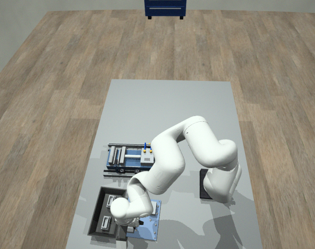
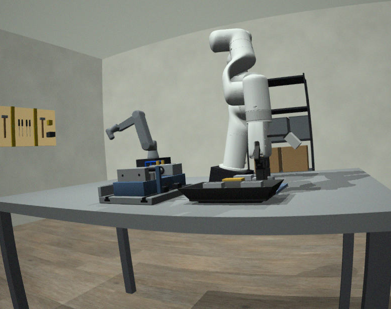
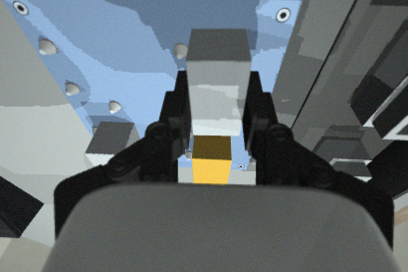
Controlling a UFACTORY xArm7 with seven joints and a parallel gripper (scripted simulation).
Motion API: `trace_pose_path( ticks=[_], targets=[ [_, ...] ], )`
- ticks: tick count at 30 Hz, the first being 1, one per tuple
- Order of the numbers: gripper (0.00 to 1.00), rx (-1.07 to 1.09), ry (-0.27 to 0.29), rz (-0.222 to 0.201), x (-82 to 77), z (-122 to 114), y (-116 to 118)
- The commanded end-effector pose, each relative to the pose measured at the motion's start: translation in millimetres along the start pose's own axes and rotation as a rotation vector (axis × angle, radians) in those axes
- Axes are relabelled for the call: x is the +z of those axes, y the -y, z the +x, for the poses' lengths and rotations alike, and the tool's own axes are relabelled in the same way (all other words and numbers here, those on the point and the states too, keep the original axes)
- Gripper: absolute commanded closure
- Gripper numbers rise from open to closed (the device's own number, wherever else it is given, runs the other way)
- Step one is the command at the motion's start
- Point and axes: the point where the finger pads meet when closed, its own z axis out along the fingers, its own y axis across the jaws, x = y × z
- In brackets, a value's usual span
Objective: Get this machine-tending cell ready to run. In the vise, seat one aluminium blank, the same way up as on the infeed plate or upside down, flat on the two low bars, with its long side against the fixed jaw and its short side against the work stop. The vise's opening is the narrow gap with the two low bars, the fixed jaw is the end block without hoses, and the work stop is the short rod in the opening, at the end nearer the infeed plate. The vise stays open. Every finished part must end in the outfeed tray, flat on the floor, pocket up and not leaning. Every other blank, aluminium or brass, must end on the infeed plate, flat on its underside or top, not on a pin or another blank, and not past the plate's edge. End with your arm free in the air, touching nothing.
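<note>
My gripper (image 3: 217,89) is shut on a grey aluminium blank (image 3: 218,80), gripping its long sides, low at the blue infeed plate (image 3: 129,50). I cannot tell whether the blank touches the plate. A brass blank (image 3: 211,159) lies just behind it, nearer my wrist, and also shows in the side view (image 2: 233,179). Another grey blank (image 3: 110,139) lies to the left on the plate. In the overhead view my wrist hides the gripper above the plate (image 1: 149,225). The vise (image 1: 128,158) stands open with an empty gap. Two finished parts (image 1: 110,200) (image 1: 105,223) lie in the outfeed tray (image 1: 105,214).
Small pins (image 3: 47,46) stick up along the plate's left side. The dark tray wall stands right beside the plate (image 2: 232,191). The vise's hoses (image 1: 147,146) rise at its end near my arm. My base (image 1: 205,185) stands at the right.
</note>
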Motion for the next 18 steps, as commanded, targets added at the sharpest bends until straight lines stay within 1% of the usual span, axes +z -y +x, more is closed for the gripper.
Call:
trace_pose_path(
  ticks=[1,3,5,7,18],
  targets=[
    [1.0,0.0,-0.001,-0.005,-5.4,0.4,-2.2],
    [1.0,0.0,-0.001,-0.006,-9.9,0.4,-2.2],
    [1.0,0.0,-0.001,-0.006,-9.9,0.4,-2.2],
    [1.0,0.0,-0.001,-0.006,-16.1,0.4,-2.1],
    [1.0,0.0,-0.001,-0.006,-66.6,0.4,-1.9]
  ],
)
